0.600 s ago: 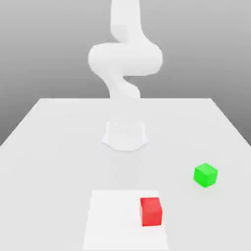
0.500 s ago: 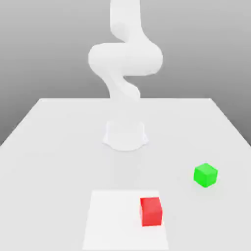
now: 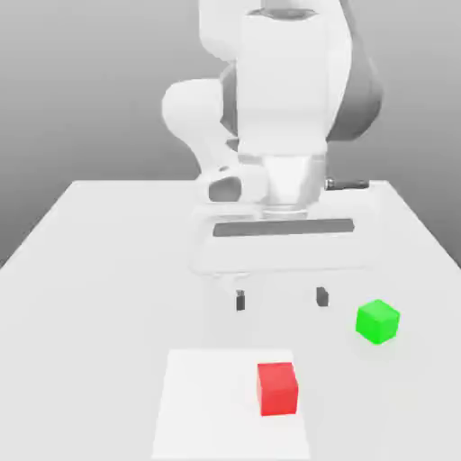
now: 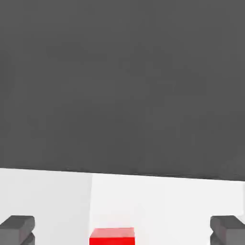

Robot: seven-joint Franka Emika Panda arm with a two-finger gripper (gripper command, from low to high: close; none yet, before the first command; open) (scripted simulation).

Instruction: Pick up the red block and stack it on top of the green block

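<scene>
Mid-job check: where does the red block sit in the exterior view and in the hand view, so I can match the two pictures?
Exterior view: the red block lies low in the picture, on the lighter patch of the table, toward the patch's right side in that view.
Hand view: the red block shows at the picture's edge, between the open pincer's fingertips.
Shared landmark: the lighter patch under the block.

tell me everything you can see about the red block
The red block is a small plain cube, bright red, smooth and matte, with no markings. It sits flat and upright on a paler square patch of the table, near that patch's edge on the exterior view's right. Nothing touches it but the surface beneath. The green block stands apart from it, and the open pincer hangs above, not holding it.
</scene>
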